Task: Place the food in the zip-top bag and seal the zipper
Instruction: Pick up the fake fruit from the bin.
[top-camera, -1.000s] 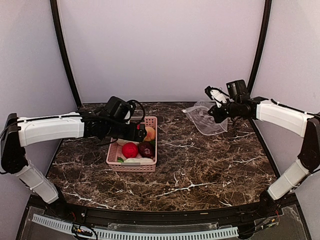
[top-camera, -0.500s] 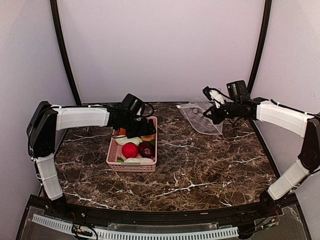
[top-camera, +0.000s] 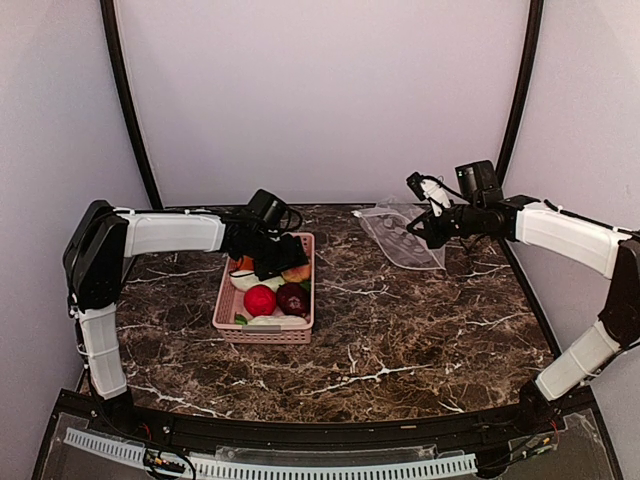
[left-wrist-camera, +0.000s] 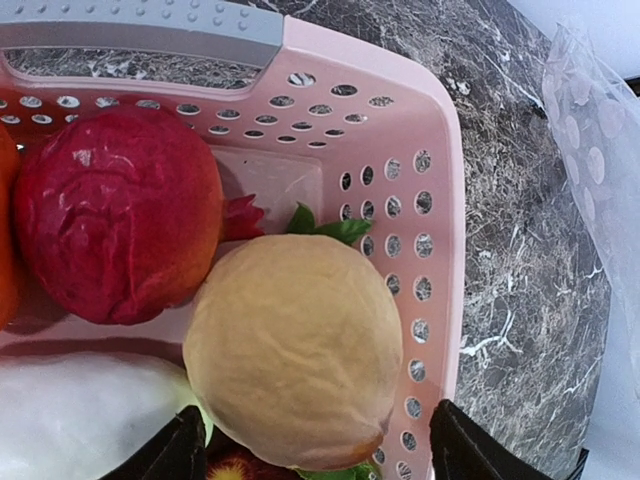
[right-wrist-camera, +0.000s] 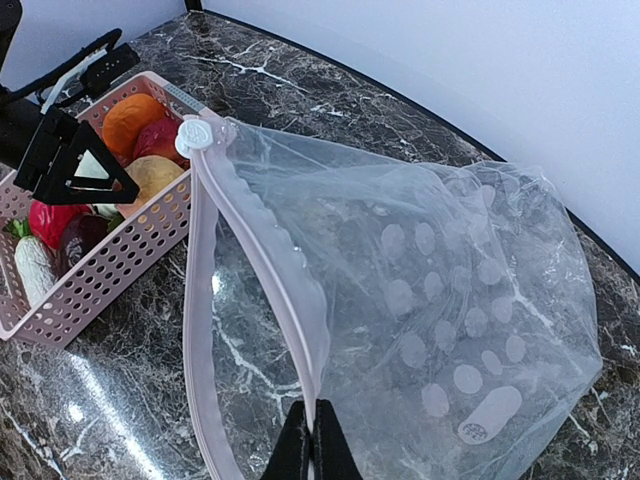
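The food lies in a pink basket (top-camera: 262, 335): a red piece (top-camera: 260, 299), a dark purple piece (top-camera: 293, 298), and orange and white pieces. My left gripper (top-camera: 275, 256) hangs open over the basket's far end. In the left wrist view its gripper (left-wrist-camera: 315, 462) straddles a pale yellow fruit (left-wrist-camera: 295, 350), next to a dark red fruit (left-wrist-camera: 110, 210). My right gripper (top-camera: 415, 229) is shut on the mouth edge of the clear dotted zip-top bag (top-camera: 402, 238). In the right wrist view its gripper (right-wrist-camera: 313, 442) pinches the pinkish zipper (right-wrist-camera: 255, 262), and the bag (right-wrist-camera: 460, 300) gapes open.
The basket stands left of centre on the dark marble table (top-camera: 420, 330). The bag lies at the back right, near the rear wall. The basket (right-wrist-camera: 100, 270) and the left gripper (right-wrist-camera: 70, 165) show at the left of the right wrist view.
The left arm has folded in and its gripper has turned and settled over the basket's far end. The right gripper has pulled the bag's edge slightly left, spreading the bag.
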